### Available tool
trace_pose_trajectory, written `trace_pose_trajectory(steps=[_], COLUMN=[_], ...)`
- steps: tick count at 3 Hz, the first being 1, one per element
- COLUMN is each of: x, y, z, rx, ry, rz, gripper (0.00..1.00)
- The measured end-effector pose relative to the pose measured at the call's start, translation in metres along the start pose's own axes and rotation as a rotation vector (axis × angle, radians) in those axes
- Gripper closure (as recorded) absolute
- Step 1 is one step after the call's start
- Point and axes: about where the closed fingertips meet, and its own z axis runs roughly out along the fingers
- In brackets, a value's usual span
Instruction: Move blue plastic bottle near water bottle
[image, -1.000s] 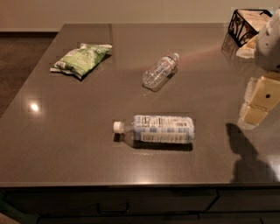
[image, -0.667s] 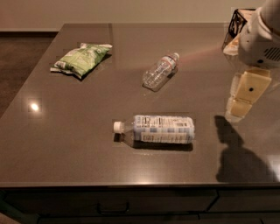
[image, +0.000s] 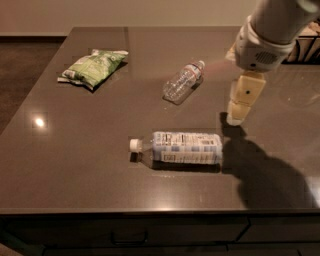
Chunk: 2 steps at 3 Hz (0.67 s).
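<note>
**Dark table (image: 75, 165), two bottles apart**
The blue plastic bottle (image: 182, 148) lies on its side near the front edge, cap left. The water bottle (image: 182, 82) lies farther back. The gripper (image: 236, 119) hangs right of the blue one, not touching; it's open. A green bag (image: 92, 67) sits back left.

1 green snack bag and 1 black wire basket are seen on a dark polished table.

The green snack bag (image: 92, 66) is laid flat near the table's (image: 75, 165) far left corner, crumpled, well apart from the basket. The black wire basket (image: 309, 45) is placed at the far right edge and is partly hidden by the arm; the gripper (image: 235, 119) is held low over the tabletop, in front of the basket and right of centre. 1 small bright glare (image: 39, 121) is reflected on the left side. 1 drawer handle (image: 129, 240) is seen below the front edge. A dark floor (image: 25, 65) and a pale wall (image: 125, 12) are seen beyond.
</note>
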Motion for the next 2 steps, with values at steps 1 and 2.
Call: trace_pose_trajectory(steps=[1,2], x=[-0.015,-0.026], y=[-0.015,-0.010], z=[0.021,0.032], rx=[-0.022,-0.085], ry=[-0.003,-0.010], rz=[-0.033,-0.060], gripper=[0.00,0.00])
